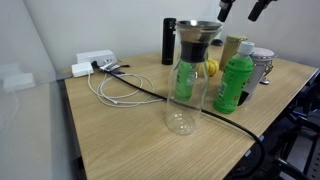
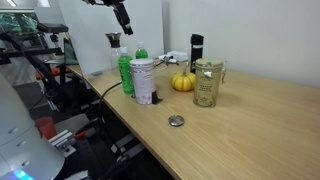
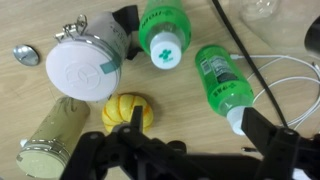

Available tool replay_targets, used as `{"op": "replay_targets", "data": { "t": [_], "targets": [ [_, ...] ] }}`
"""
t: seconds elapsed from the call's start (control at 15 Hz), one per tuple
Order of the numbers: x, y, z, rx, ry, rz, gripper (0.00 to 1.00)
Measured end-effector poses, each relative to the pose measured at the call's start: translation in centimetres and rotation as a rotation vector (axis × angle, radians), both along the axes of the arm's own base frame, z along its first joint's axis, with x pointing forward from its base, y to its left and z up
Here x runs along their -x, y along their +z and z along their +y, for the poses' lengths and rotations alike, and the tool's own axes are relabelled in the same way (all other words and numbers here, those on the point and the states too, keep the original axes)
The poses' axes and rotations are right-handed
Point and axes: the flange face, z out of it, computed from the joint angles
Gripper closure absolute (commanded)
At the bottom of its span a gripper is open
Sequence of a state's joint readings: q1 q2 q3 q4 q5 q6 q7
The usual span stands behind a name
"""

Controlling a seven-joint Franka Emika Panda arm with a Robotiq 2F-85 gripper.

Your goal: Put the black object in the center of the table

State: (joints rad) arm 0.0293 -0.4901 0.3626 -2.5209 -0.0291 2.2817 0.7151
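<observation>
**Gripper open and empty above the clutter; black object upright near the table edge**

Exterior view, carafe in front: the gripper (image 1: 243, 8) hung high over the bottles, jaws spread wide, holding and touching nothing. The black object (image 1: 168, 40) stood upright, long axis vertical and top up. It was near the far edge of the table (image 1: 110, 135), just beside the glass carafe (image 1: 185, 85) with its dark funnel. A green bottle (image 1: 234, 83) and a black cable (image 1: 205, 117) lay nearer the camera.

Exterior view, from the side: the gripper (image 2: 124, 26) was above the green bottle (image 2: 125, 70), clear of everything. The black object (image 2: 197, 48) stood vertical behind the yellow pumpkin (image 2: 183, 82) and the jar (image 2: 207, 82), toward the far side of the table (image 2: 250, 135).

Wrist view: the gripper (image 3: 185, 152) was wide open with nothing between the fingers. Below it were the white-lidded tin (image 3: 85, 68), pumpkin (image 3: 128, 112) and green bottle (image 3: 165, 40). I could not tell where the black object was here.
</observation>
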Motion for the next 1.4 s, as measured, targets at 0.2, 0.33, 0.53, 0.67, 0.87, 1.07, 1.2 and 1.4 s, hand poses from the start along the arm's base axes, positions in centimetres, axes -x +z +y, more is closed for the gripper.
{"op": "replay_targets", "data": {
  "t": [0.2, 0.33, 0.53, 0.67, 0.87, 1.07, 1.2, 1.4],
  "targets": [
    [-4.1, 0.1, -1.7, -0.009, -0.031, -0.028, 0.00],
    [-7.3, -0.1, -2.8, -0.012, -0.046, -0.023, 0.00],
    [-12.0, -0.4, -3.6, -0.023, -0.057, -0.017, 0.00],
    [-14.8, -0.6, -3.7, -0.042, -0.062, -0.015, 0.00],
    [-17.8, -0.7, -3.6, -0.064, -0.068, -0.016, 0.00],
    [-18.6, -0.7, -3.3, -0.065, -0.068, -0.006, 0.00],
    [-18.6, -0.6, -3.2, -0.065, -0.068, -0.004, 0.00],
    [-18.6, -0.6, -3.3, -0.064, -0.069, -0.004, 0.00]
  ]
}}
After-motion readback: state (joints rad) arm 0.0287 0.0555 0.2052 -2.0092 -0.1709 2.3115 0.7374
